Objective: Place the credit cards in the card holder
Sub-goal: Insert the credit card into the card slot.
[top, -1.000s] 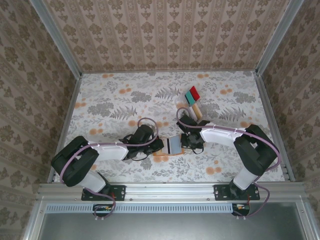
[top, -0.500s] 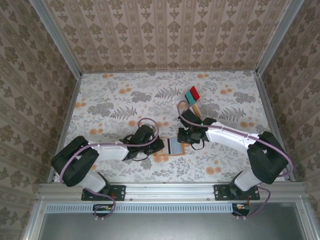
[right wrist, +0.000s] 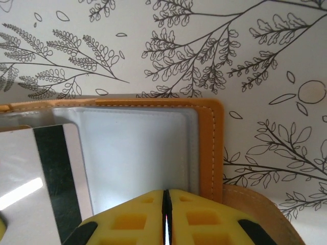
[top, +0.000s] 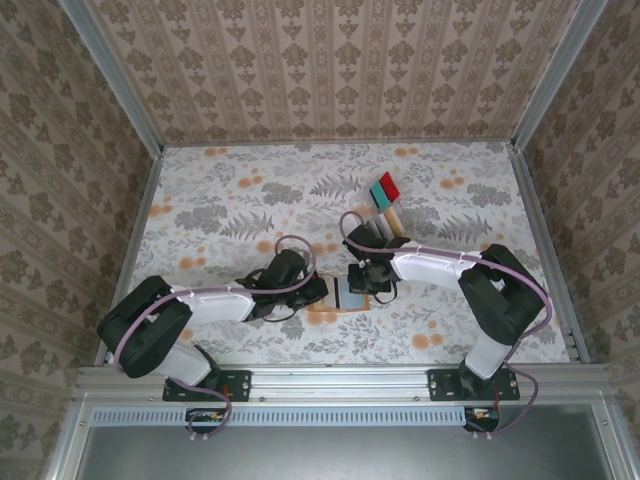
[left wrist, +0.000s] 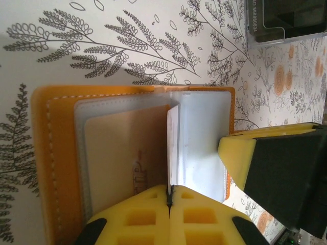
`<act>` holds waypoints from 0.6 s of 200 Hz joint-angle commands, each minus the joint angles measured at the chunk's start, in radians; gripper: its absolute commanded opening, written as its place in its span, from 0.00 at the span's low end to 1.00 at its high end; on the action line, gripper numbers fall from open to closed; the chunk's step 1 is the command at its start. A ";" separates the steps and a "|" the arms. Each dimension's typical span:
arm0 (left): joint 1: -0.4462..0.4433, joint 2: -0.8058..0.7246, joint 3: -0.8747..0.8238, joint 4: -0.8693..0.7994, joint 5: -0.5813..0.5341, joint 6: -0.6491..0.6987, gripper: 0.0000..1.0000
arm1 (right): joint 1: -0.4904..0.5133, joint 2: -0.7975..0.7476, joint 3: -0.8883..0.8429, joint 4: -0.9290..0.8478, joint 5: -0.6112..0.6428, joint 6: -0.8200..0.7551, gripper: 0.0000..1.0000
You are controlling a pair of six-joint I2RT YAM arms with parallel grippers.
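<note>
Left gripper [left wrist: 169, 196] clamps white card [right wrist: 46, 173]; right gripper [right wrist: 164, 204] closed, apparently pinning card holder [left wrist: 56, 153]. Square card's edge to clear sleeve [right wrist: 143, 148], push slowly.

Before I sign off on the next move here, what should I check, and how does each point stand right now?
1. Card holder open with its inner pockets facing up: ok.
2. Left gripper shut on the white card: ok.
3. Card seated in a pocket: not ok. It stands steeply over the clear sleeve, and most of it is outside.
4. Right gripper steadying the holder: cannot tell. Its jaws are shut at the holder's edge, but no pinch is visible.
5. All cards loaded: not ok. The red card and teal card lie farther back on the table.
</note>
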 commanded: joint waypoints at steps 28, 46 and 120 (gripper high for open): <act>0.003 0.013 -0.021 -0.027 -0.005 0.004 0.06 | 0.001 0.014 -0.058 -0.015 0.049 0.040 0.12; 0.003 0.041 -0.006 -0.006 0.014 0.005 0.06 | 0.001 0.019 -0.055 -0.010 0.041 0.038 0.12; 0.001 0.084 0.024 -0.005 0.046 0.015 0.09 | 0.000 0.019 -0.049 -0.003 0.030 0.037 0.14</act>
